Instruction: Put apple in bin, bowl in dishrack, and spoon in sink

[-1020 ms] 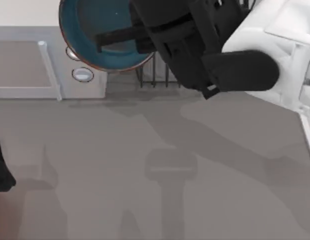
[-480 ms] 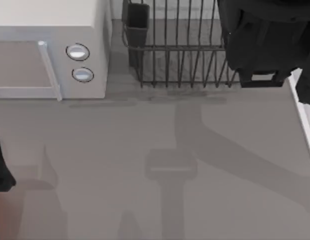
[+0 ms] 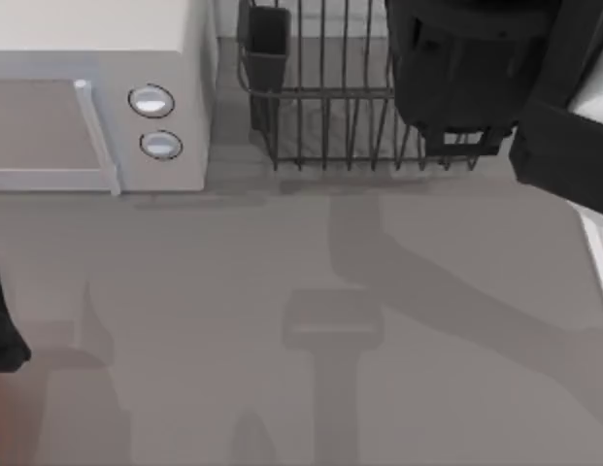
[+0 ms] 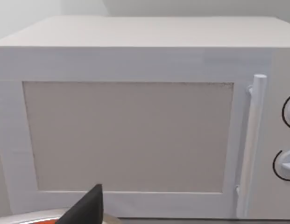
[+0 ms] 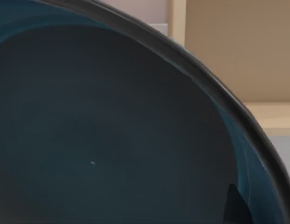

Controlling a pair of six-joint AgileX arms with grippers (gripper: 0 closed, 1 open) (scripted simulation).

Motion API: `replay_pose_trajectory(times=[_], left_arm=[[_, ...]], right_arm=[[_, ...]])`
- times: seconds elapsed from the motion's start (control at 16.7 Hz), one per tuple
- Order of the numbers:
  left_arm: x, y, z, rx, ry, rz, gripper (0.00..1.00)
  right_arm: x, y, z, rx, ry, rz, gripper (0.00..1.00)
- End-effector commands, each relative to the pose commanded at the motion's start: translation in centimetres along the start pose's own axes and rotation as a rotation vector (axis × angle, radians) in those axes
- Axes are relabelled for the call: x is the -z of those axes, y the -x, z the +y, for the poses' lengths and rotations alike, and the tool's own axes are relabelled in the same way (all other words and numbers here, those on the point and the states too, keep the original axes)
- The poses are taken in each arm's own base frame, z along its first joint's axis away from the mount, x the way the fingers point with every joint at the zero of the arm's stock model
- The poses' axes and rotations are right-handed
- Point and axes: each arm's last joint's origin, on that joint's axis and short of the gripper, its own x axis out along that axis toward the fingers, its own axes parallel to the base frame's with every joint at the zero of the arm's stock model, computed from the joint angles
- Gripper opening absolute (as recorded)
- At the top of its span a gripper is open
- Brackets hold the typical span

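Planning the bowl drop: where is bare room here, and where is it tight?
Free: the grey tabletop in front of the white box with knobs and the dishrack. Crowded: the dishrack's right end, under the right arm, which carries the bowl.

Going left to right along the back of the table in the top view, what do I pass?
White box with two knobs → dark square cup → dishrack → right arm.

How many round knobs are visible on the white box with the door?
2. In the top view, the upper knob and the lower knob sit one above the other on the white box, right of its door handle. Others may be hidden.
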Motion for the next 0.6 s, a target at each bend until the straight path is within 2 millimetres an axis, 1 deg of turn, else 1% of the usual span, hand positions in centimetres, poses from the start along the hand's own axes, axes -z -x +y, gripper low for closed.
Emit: replay_pose_trajectory(times=[0.12, 0.3, 0.48, 0.6], left_arm=[[0.0, 0.0, 0.0, 0.000, 0.000, 0.000, 1.00], [0.0, 0.0, 0.0, 0.000, 0.000, 0.000, 1.00], [0.0, 0.0, 0.0, 0.000, 0.000, 0.000, 1.00], [0.0, 0.0, 0.0, 0.000, 0.000, 0.000, 1.00]], right_arm=[[2.2, -2.8, 1.1, 0.004, 0.000, 0.000, 0.00], [7.2, -8.1, 2.1, 0.005, 0.002, 0.001, 0.00], [12.6, -13.1, 1.5, -0.001, -0.003, -0.007, 0.00], [15.7, -15.7, 0.4, -0.005, -0.003, -0.007, 0.00]])
